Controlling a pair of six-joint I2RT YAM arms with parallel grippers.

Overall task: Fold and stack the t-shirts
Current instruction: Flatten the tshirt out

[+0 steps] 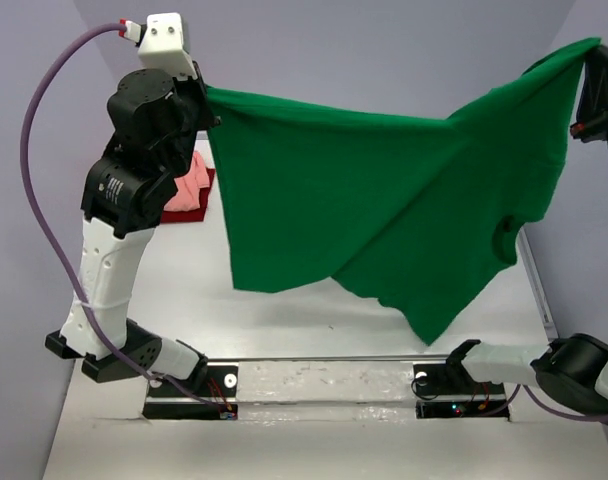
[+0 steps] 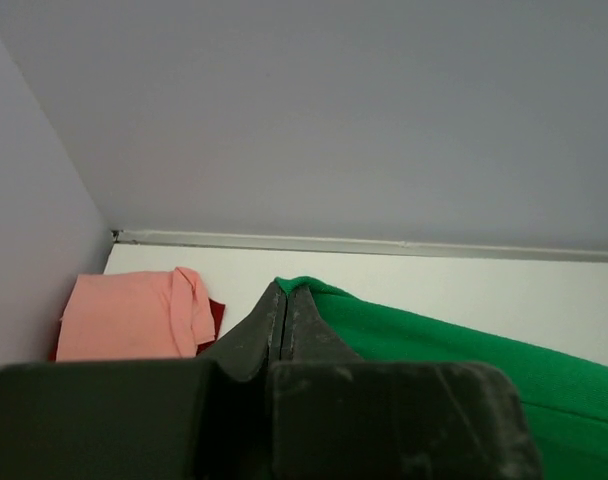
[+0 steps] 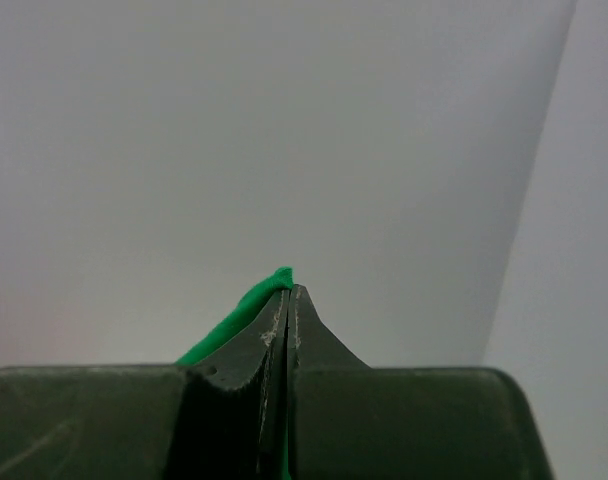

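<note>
The bright green t-shirt (image 1: pixel 384 210) hangs spread in the air between both arms, its lower edge draping toward the table. My left gripper (image 1: pixel 206 95) is shut on its left corner, and in the left wrist view green cloth (image 2: pixel 454 360) runs off to the right of the closed gripper (image 2: pixel 287 292). My right gripper (image 1: pixel 590 50) is shut on the right corner high up; a green tip (image 3: pixel 269 292) shows beside the closed gripper (image 3: pixel 289 292). The salmon pink t-shirt (image 1: pixel 192 185) lies folded on the dark red t-shirt (image 1: pixel 206 205) at the back left.
Grey walls (image 1: pixel 384 50) enclose the white table (image 1: pixel 314 330) at the back and sides. The arm bases (image 1: pixel 189 385) sit on a black rail at the near edge. A purple cable (image 1: pixel 44 200) loops beside the left arm.
</note>
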